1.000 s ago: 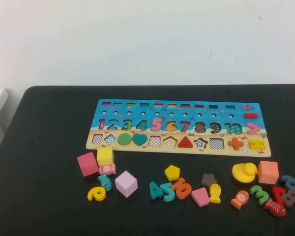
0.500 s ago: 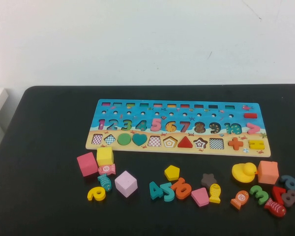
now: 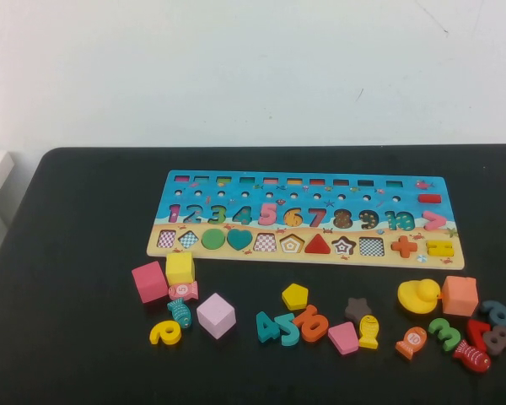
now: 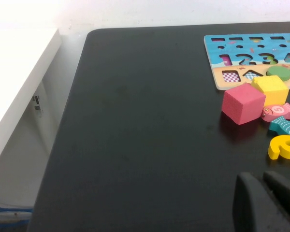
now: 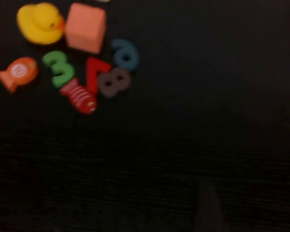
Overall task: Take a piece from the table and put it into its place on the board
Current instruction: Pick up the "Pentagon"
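The board (image 3: 306, 219) lies across the far middle of the black table (image 3: 67, 321), with its blue top edge away from the robot and its sandy strip nearest the loose pieces. In that strip the green circle and teal heart, the red triangle, the orange plus and the yellow equals sign are seated, while the pentagon recess (image 3: 292, 244) between a chequered square and the triangle stands open. The yellow pentagon (image 3: 295, 296) lies flat on the table just in front of the board, nearly in line with that recess, touching nothing that I can make out, with the orange 10 (image 3: 313, 323) and teal 4 and 2 just nearer the robot. To the left sit a pink cube (image 3: 149, 281) and a yellow cube (image 3: 180, 268) side by side, and a lilac cube (image 3: 216, 315) a little apart. To the right are the yellow duck (image 3: 418, 295) and an orange cube (image 3: 460, 295), with a cluster of numbers and fish nearer the robot. Neither arm shows from above. The left gripper (image 4: 266, 203) hangs over bare table near the left corner, its dark fingers close together with only a narrow gap, holding nothing. The right gripper is hardly to be seen in its own dark view over the right-hand cluster; it stands wide open and has hold of nothing.
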`<state>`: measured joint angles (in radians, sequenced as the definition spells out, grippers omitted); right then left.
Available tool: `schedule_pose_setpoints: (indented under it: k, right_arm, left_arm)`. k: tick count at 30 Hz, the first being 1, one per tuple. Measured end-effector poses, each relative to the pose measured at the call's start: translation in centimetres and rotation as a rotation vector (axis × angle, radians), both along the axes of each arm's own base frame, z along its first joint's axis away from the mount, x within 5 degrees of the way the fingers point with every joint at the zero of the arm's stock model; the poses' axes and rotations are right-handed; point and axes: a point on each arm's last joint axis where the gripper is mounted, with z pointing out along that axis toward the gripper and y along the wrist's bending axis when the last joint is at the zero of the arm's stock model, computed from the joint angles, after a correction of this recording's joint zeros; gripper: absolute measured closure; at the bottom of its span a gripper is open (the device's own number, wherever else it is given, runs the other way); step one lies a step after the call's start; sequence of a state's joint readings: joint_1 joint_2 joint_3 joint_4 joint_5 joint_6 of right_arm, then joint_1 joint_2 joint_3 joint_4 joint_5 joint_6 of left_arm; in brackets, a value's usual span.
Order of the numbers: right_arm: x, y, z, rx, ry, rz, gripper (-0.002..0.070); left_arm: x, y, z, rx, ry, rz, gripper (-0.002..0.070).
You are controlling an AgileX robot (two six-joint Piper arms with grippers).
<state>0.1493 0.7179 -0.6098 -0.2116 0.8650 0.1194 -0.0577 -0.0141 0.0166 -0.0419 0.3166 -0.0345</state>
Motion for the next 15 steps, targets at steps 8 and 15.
schedule_pose_setpoints:
  k: [8,15]
  right_arm:
    - [4.9,5.2,-2.2,0.149,0.012,0.175,0.0635]
    - [10.0,12.6,-3.8,0.19,0.155,0.323,0.0657]
  left_arm:
    - [0.0,0.0,0.0,0.0,0.0,0.0,0.0676]
    - [0.0,0.0,0.0,0.0,0.0,0.0,0.0676]
